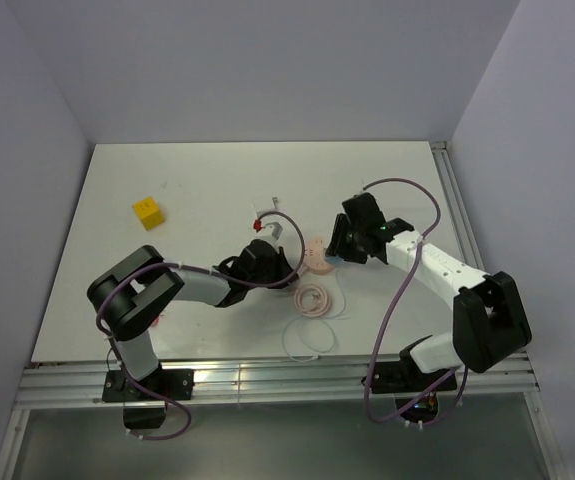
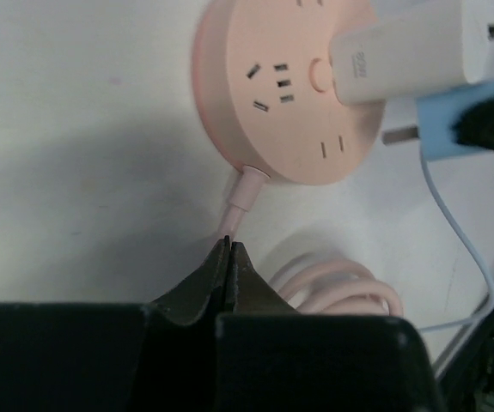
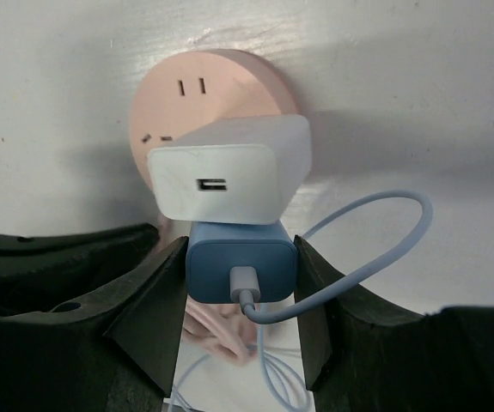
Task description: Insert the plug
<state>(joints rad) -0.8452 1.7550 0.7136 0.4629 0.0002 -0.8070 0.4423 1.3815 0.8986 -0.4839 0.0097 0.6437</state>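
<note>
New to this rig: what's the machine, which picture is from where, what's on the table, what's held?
Two robot arms, bolted side by side. One picture looks down from above; the other two come from a camera on each wrist. On the table: a round pink socket hub with a white adapter on it, its pink cord, a yellow cube. The right gripper holds the blue plug beside the hub. The left gripper is shut at the cord; whether it pinches it is unclear.
</note>
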